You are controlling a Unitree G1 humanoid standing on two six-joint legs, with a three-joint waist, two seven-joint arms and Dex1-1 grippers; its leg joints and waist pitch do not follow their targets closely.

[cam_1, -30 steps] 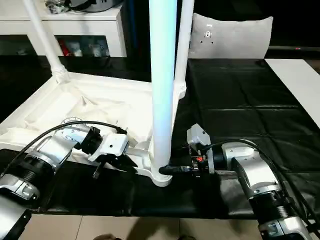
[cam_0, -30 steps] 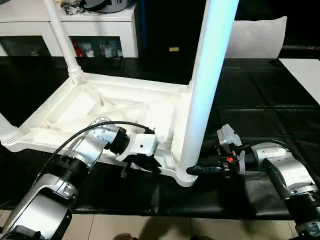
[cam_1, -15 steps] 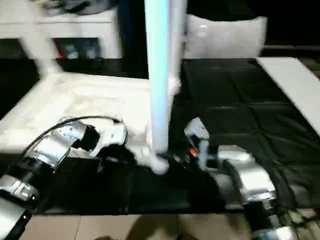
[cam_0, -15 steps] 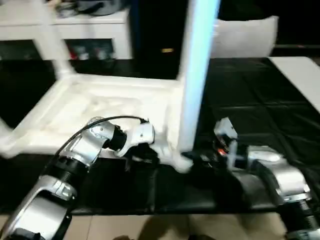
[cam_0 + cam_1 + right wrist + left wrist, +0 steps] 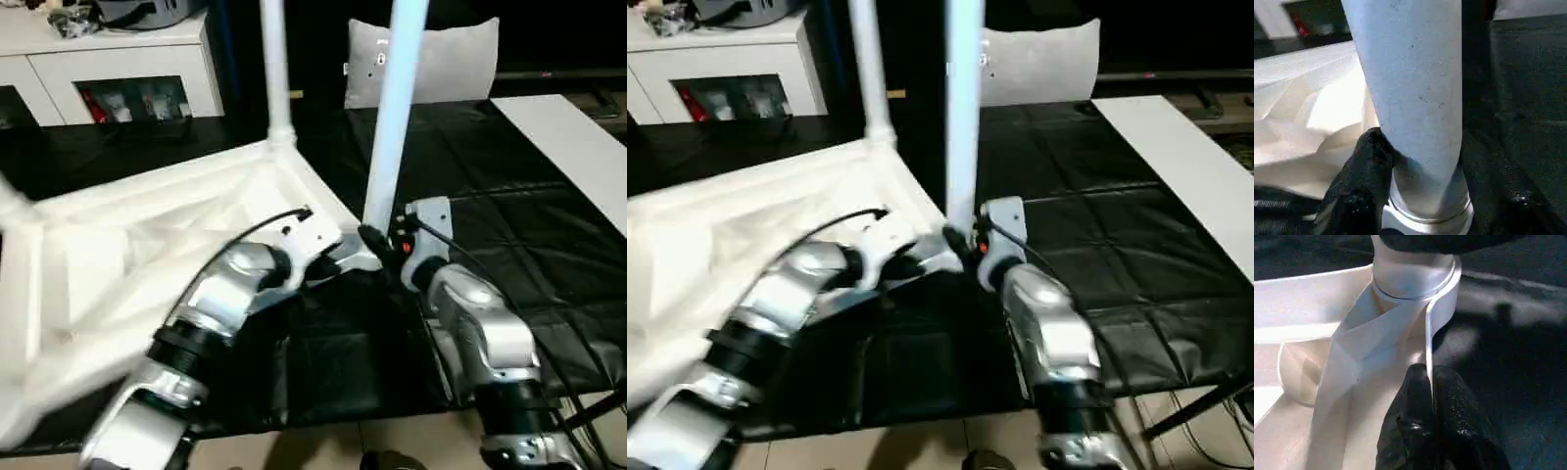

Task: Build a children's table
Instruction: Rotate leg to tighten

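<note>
Now left jaws (image 5: 1431, 396) pinch the table's rim (image 5: 1429, 340); right jaws (image 5: 1415, 196) clasp a leg (image 5: 1410, 88)

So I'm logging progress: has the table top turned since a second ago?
Yes. The table top has swung round on the black mat; its near leg now stands before the grey cushion.

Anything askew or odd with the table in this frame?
Nothing looks broken. The upside-down children's table sits skewed on the black mat. The left gripper pinches its rim; the right gripper clasps the near leg at its socket. Both legs in view stand upright.
</note>
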